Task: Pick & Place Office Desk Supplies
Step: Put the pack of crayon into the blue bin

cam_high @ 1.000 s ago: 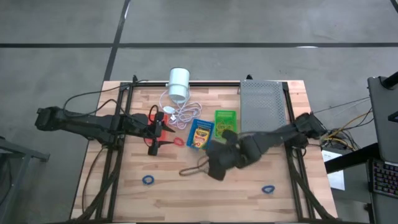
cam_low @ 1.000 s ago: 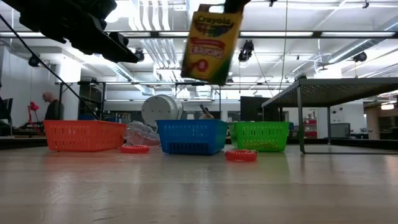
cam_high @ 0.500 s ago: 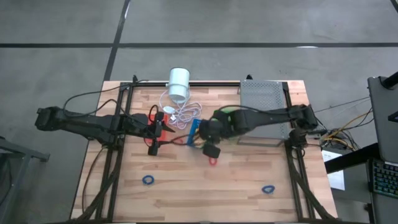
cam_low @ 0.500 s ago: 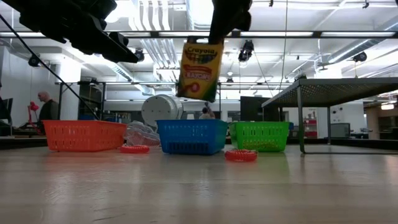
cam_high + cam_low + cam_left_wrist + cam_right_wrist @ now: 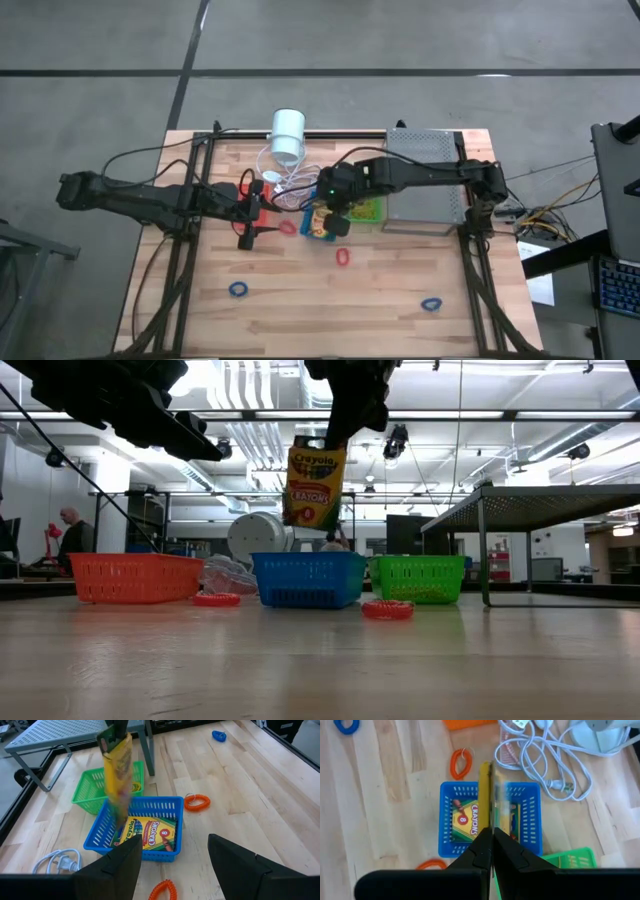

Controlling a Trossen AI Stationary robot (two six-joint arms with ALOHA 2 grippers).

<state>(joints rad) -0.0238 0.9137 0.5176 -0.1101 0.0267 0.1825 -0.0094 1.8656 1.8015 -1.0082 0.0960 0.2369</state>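
Since a second ago the right arm has swung from the lower middle of the table up toward the blue basket (image 5: 318, 216), carrying a crayon box (image 5: 314, 485) with it. The right claw (image 5: 334, 197) now sits at the centre of the high view, pinched shut on the top of that box, which hangs upright in the air above the blue basket. In the low view the box is near the top centre, clear of the basket's rim. A second crayon box (image 5: 145, 832) already lies flat inside the blue basket.

The green basket (image 5: 364, 207) stands just right of the blue one, and the red basket (image 5: 137, 577) is at the left in the low view. A red band (image 5: 343, 256) lies below the blue basket on the table (image 5: 300, 310); two blue bands (image 5: 237, 290) rest near the lower edge.

The left claw (image 5: 252, 220) waits left of centre, its fingers partly open and holding nothing.
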